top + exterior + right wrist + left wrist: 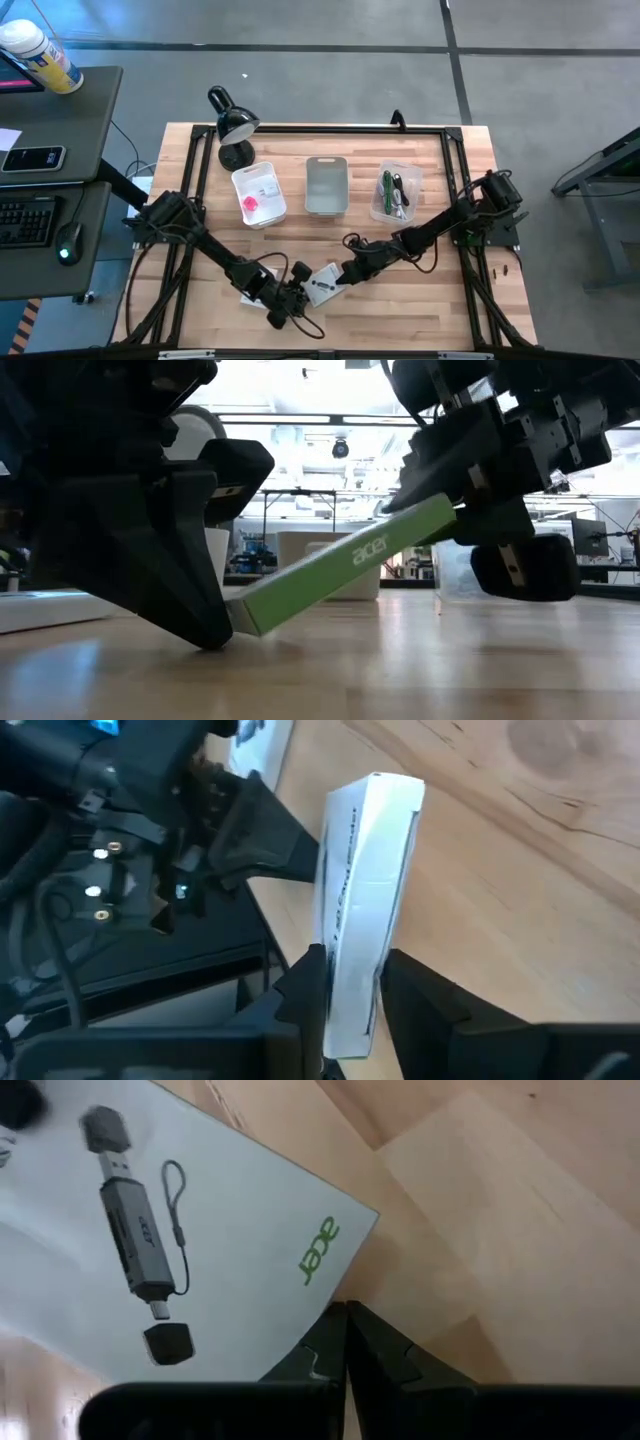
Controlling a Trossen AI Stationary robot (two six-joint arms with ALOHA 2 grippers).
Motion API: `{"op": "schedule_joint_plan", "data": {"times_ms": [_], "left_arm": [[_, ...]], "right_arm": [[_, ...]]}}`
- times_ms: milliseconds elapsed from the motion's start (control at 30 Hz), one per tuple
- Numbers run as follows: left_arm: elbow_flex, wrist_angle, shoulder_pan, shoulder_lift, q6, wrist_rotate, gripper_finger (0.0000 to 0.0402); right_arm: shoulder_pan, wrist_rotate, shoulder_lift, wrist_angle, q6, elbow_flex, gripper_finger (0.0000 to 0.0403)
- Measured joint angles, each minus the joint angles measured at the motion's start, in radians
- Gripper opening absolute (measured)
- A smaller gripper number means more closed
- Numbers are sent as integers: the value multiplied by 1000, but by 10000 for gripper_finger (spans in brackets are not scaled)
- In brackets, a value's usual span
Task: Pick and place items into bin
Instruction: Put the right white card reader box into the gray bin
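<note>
The right gripper (350, 995) has its fingers closed on the edges of a white flat packet (365, 890), holding it tilted with its far corner on the bench (400, 310). The left gripper (347, 1342), fingers pressed together and holding nothing, is just beside that lowered corner. Three bins (326, 186) stand well apart, beyond both grippers.

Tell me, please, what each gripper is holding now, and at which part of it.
The right gripper clamps the white Acer packet at one end, across its thin sides. The left gripper is shut, empty, beside the packet's lower end.

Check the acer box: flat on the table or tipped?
Tipped. The acer box slants, its low end by the left end effector at the table, its high end clamped in the right end effector.
</note>
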Motion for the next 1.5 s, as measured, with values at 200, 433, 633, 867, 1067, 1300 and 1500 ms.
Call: {"op": "schedule_joint_plan", "data": {"times_ms": [200,433,633,867,1067,1300,1500], "left_arm": [[0,-1,15,0,2,-5,0],[1,-2,18,0,4,3,0],[1,-8,17,-11,6,19,1],[49,-43,17,-62,74,20,1],[99,-128,19,-80,119,-29,1],[117,-193,18,-81,119,-56,1],[117,-200,18,-81,111,-63,1]], "right_arm": [[0,3,0,20,-8,0,84],[2,48,0,9,-36,0,42],[1,85,-1,-6,-46,0,42],[4,102,-2,-5,-62,0,43],[15,142,-2,-5,-83,0,43],[21,154,-2,-6,-88,0,42],[21,156,-2,-6,-88,0,49]]}}
